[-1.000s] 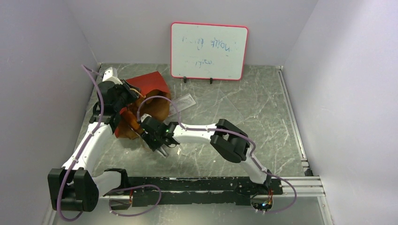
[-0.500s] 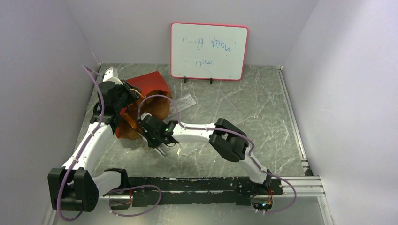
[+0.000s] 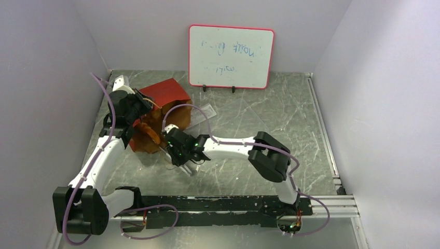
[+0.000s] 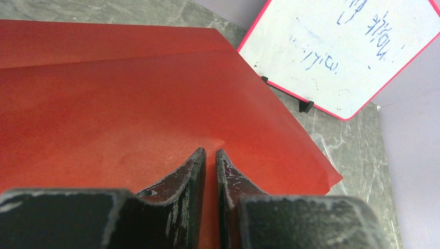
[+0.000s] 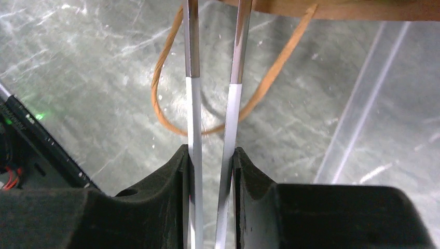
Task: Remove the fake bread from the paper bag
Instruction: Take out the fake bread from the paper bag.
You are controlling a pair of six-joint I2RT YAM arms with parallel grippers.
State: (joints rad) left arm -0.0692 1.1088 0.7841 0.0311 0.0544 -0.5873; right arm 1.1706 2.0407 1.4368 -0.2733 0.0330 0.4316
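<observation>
We are working at the mouth of the tall red paper bag [image 3: 167, 93] with its brown kraft inside. It is lying on its side on the grey marbled surface [image 3: 270, 114], its mouth turned toward the arm bases. Our left claw [image 4: 209, 152] is sitting on the bag's upper red wall with its fingers almost together. It appears to be pinching a fold of paper to hold the mouth up, though the wrist view is too close for us to be sure. Our right claw [image 5: 210, 150] is clamping a pair of slim silver metal tongs [image 5: 193, 104], whose blades are pointing at the bag's lower rim, just over the thin orange loop handle [image 5: 154, 93]. The fake bread is showing in the bag's open mouth, so we are judging it to be inside the bag.

To do this step well, we are thinking the tongs should be going in low and straight, clear of the handle so it is not snagging the blades. The left claw should be lifting the upper wall without dragging the light bag. The clear plastic tray [image 5: 358, 98] is lying just beside the mouth, so we should be steering past it.
</observation>
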